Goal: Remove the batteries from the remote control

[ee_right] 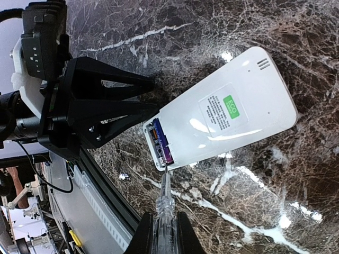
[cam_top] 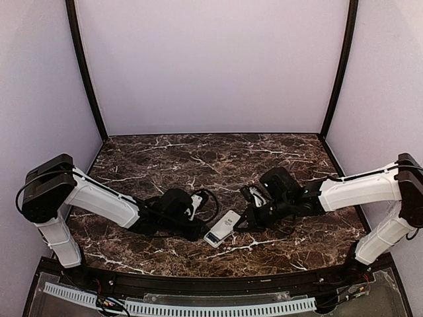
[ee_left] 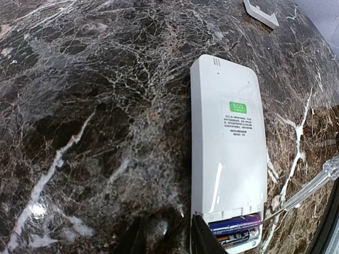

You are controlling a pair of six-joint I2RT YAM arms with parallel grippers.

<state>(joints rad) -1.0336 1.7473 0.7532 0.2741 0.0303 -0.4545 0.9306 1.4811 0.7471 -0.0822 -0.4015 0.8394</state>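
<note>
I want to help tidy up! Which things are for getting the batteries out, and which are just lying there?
For the job: remote control; batteries in its open end; clear tool in the right gripper; left gripper at the remote's end.
Just lying about: small white cover piece, apart from the remote.

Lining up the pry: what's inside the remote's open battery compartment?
Two batteries lie side by side in the remote control, the purple one clearest. The contacts and anything beneath the batteries are covered. The right gripper holds a tool, its tip at the opening.
</note>
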